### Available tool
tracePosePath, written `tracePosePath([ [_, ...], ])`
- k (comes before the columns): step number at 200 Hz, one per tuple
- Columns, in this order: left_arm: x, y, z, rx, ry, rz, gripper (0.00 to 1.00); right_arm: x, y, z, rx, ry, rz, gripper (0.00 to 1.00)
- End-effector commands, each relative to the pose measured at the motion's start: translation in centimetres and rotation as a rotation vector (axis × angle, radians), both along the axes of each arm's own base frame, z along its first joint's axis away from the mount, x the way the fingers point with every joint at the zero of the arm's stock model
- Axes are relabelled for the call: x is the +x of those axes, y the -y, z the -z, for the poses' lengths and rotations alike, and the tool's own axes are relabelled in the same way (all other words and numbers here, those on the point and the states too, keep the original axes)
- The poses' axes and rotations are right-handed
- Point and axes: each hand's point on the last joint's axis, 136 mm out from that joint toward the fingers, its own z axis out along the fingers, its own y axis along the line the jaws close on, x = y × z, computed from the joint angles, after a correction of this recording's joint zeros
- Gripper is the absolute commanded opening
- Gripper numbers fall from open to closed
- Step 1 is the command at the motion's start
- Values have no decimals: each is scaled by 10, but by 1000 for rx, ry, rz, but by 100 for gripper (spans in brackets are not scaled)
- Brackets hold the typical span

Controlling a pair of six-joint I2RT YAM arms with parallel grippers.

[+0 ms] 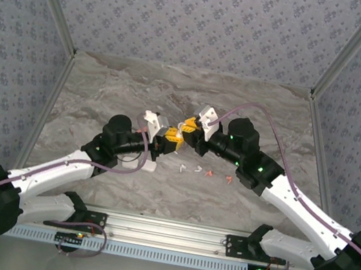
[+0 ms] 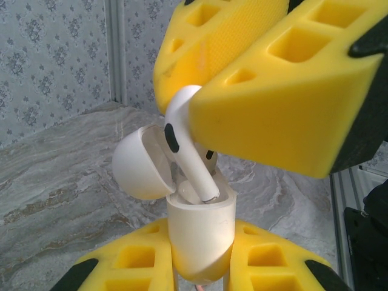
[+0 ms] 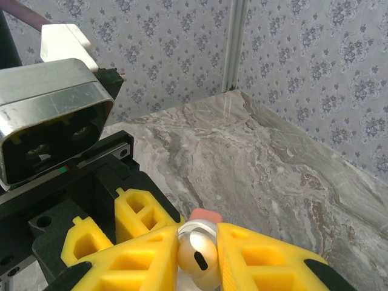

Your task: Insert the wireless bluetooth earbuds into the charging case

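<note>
My left gripper (image 2: 200, 244) is shut on a white charging case (image 2: 200, 227), held upright with its lid (image 2: 140, 165) swung open to the left. Above it, the right gripper's yellow fingers (image 2: 273, 103) clamp a white earbud (image 2: 187, 145). The earbud tilts, and its stem tip sits in the case's mouth. In the right wrist view my right gripper (image 3: 199, 245) is shut on that earbud's head (image 3: 197, 256), with the case rim (image 3: 195, 228) just beyond. From above, the left gripper (image 1: 165, 141) and right gripper (image 1: 190, 134) meet at mid-table.
Several loose earbuds, white (image 1: 183, 169) and orange-red (image 1: 210, 174), lie on the marble table (image 1: 118, 89) just in front of the grippers. Another white case (image 1: 149, 166) rests under the left arm. Patterned walls enclose three sides, and a metal rail (image 1: 170, 231) runs along the near edge.
</note>
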Motion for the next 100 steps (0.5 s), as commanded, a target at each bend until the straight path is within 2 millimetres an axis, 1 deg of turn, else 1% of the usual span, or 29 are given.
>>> tracePosePath([
  [1,-7,2,-31,-64,66,27,0,-1,-2,2,-16,20,-4,25],
  [75,-8,-1,-30,-59,69,19,0,-10,-4,11,-44,-10,-49,25],
  [100,-8,-2,-29,-60,69,16,0,-13,-4,11,-44,-19,-66,28],
])
